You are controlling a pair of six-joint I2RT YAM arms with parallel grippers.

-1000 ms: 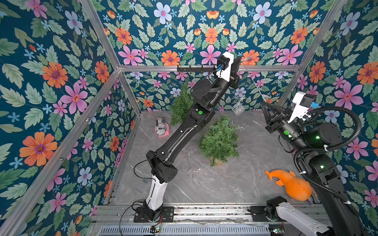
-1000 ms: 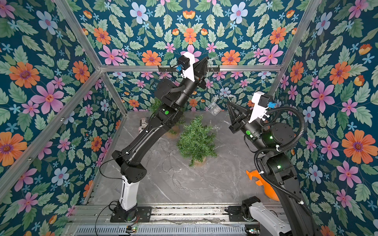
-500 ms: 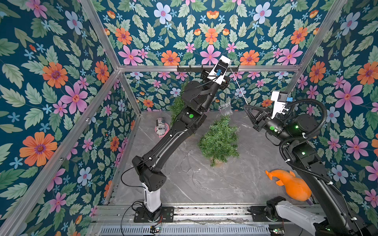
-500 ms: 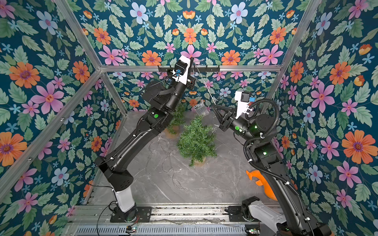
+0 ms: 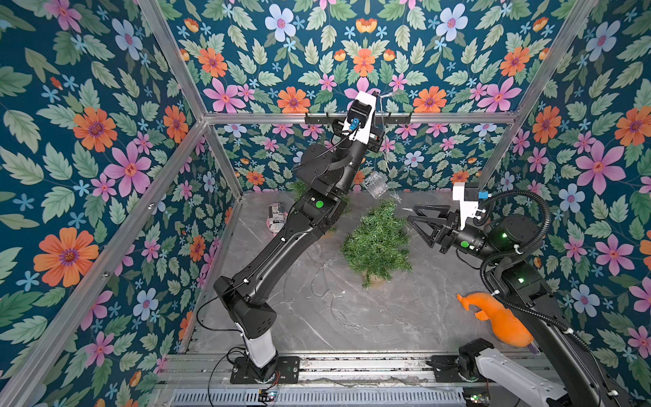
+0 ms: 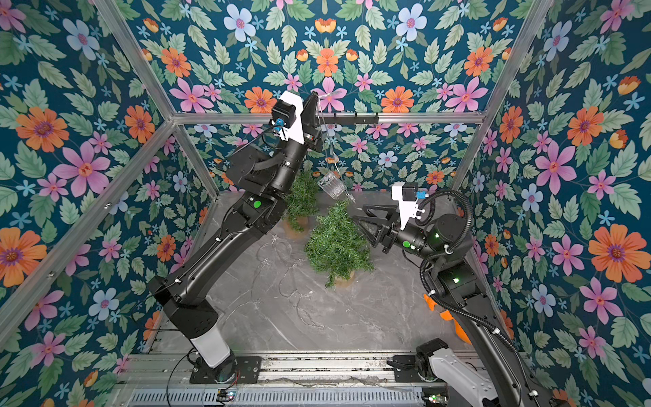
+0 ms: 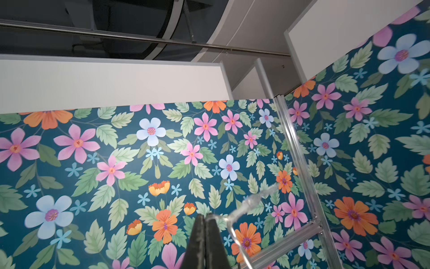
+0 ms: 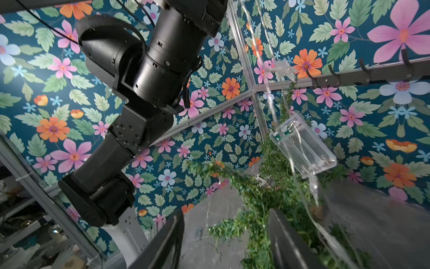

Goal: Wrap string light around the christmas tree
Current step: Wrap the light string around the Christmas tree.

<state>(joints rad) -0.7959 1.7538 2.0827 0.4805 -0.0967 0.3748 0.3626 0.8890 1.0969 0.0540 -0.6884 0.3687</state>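
Here, on the right side of the tree (image 5: 378, 243), the right gripper (image 5: 410, 213) stands with its fingers apart and empty, just beside the upper branches. Just above the tree top hangs a clear battery box (image 5: 377, 183), probably the only part with some weight. From it the string light (image 7: 252, 200) rises to the left gripper (image 7: 204, 216), high behind the tree, whose fingers are pressed together on the wire. The wire looks very light, limp and easy to kink or catch on needles, so I would take it on bare wire between two stars, not on a star.
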